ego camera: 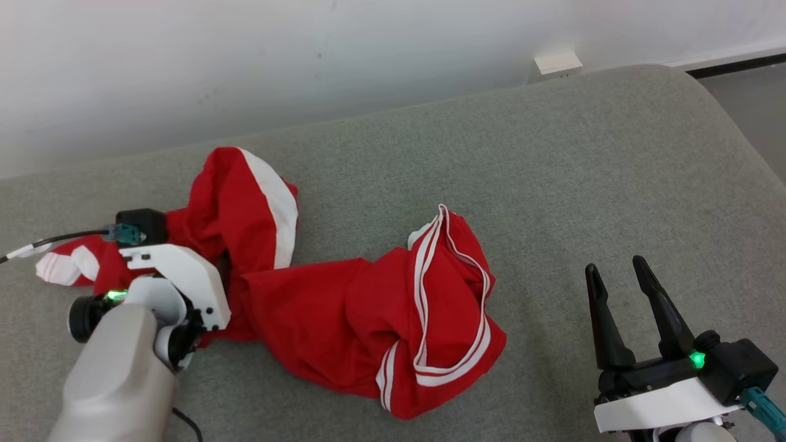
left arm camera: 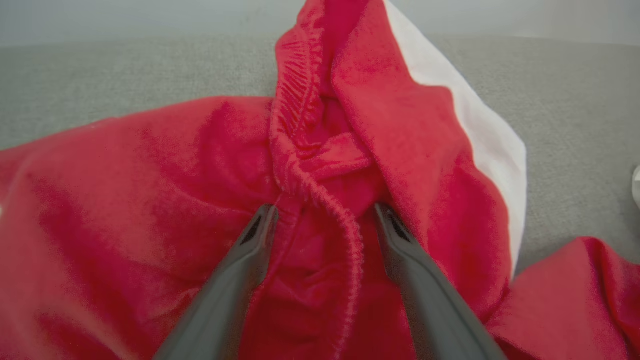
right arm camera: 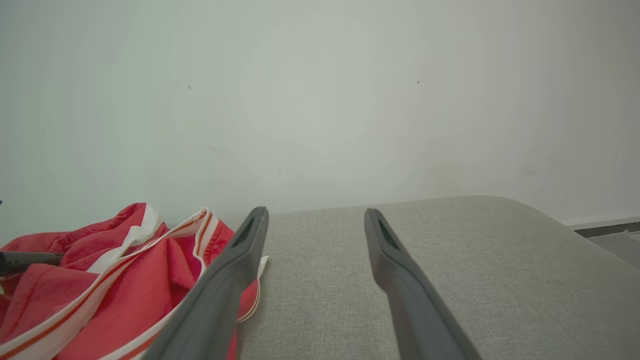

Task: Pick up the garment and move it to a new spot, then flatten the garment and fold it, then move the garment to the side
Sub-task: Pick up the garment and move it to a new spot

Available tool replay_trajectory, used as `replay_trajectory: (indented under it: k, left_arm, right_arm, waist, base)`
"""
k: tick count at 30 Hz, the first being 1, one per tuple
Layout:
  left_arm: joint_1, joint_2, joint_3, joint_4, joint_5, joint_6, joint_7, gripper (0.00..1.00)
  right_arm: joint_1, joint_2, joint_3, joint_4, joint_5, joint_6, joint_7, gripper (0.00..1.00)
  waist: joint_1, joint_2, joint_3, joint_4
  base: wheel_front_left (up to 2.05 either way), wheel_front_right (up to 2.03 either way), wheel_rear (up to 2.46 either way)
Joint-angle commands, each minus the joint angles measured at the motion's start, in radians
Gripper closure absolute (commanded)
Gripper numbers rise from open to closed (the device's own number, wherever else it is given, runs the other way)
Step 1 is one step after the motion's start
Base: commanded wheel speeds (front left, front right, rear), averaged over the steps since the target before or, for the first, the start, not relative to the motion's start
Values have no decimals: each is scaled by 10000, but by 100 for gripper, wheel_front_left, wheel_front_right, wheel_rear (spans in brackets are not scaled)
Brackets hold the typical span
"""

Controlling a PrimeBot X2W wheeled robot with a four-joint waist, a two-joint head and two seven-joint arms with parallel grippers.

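A red garment (ego camera: 344, 307) with white stripes lies crumpled on the grey cushion (ego camera: 552, 184). My left gripper (left arm camera: 325, 212) is down on the garment's left part, open, its two fingers straddling a gathered elastic waistband (left arm camera: 300, 150) without closing on it. In the head view the left wrist (ego camera: 178, 288) covers its fingers. My right gripper (ego camera: 620, 276) stands open over bare cushion to the garment's right, nothing between its fingers. The right wrist view shows the garment (right arm camera: 100, 280) at the lower left, beside the right gripper (right arm camera: 315, 215).
A pale wall (ego camera: 245, 61) rises behind the cushion. A white wall socket (ego camera: 556, 64) sits at the back. The cushion's rounded right end (ego camera: 737, 135) drops to a grey floor (ego camera: 755, 104). A cable (ego camera: 55, 239) trails from my left wrist.
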Motion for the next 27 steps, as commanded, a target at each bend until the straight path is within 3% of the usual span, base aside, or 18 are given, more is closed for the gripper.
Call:
replay_trajectory:
  k: [1,5,6,8,19,27]
  left_arm:
    - [-231,110,-36,394,107,30,167,0]
    - [-578,180,-115,1244,119,3,240,0]
    - [-637,189,-118,1399,97,-29,156,53]
    - [-749,145,-106,1619,-2,-164,-67,100]
    - [-1436,-192,-289,1798,-402,-713,-1331,100]
    - [-1953,277,-426,955,-749,-871,-1222,100]
  right_arm:
    - [-120,5,12,14,101,-20,10,0]
    - [-250,93,-1,0,126,-21,10,0]
    - [-258,108,-18,-8,130,-20,10,0]
    - [-229,129,-69,-3,111,-21,10,0]
    - [58,166,-228,201,-21,-20,10,0]
    - [514,121,-322,265,-7,-20,10,0]
  waist:
    - [-1,0,245,-192]
    - [-1,0,469,-307]
    - [-1,0,500,-312]
    - [-1,0,529,-294]
    - [-1,0,-378,544]
    - [-1,0,-1033,1768]
  base:
    - [0,0,0]
    - [0,0,0]
    - [0,0,0]
    - [0,0,0]
    - [0,0,0]
    - [0,0,0]
